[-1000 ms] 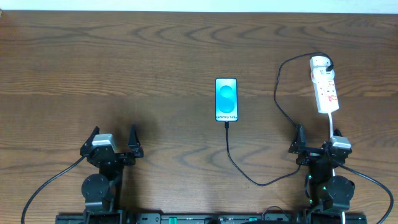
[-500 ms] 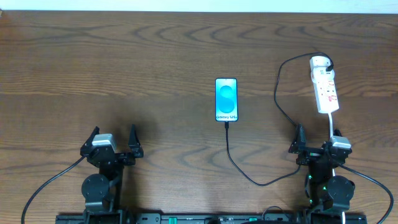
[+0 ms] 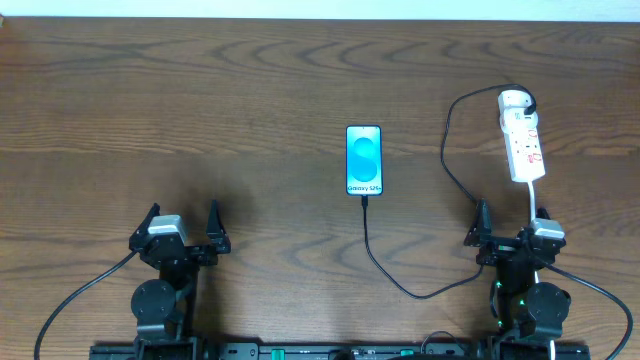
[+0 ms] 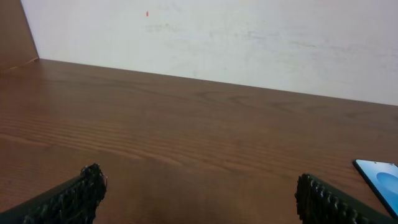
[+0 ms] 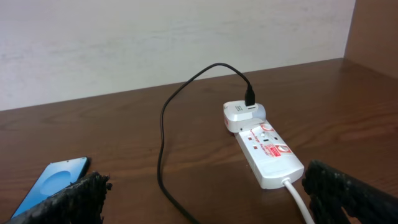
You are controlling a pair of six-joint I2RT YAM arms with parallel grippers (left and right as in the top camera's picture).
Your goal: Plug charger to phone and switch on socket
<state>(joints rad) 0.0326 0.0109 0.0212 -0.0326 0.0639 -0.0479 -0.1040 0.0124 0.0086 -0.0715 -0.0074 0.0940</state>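
The phone [image 3: 364, 160] lies flat at the table's middle, blue screen up with "Galaxy" lettering; its edge shows in the left wrist view [image 4: 379, 177] and the right wrist view [image 5: 53, 180]. The charger [image 3: 400, 282], a thin black cable, has its plug tip at the phone's near end, then curves right and up to a white adapter in the socket [image 3: 522, 136]. The white power strip also shows in the right wrist view [image 5: 266, 148], with the cable [image 5: 163, 143] beside it. My left gripper [image 3: 181, 236] and right gripper [image 3: 508, 233] are open and empty near the front edge.
The socket's white cord [image 3: 533, 200] runs down past my right gripper. A white wall [image 4: 217, 37] stands beyond the table's far edge. Dark arm cables trail from both grippers at the front.
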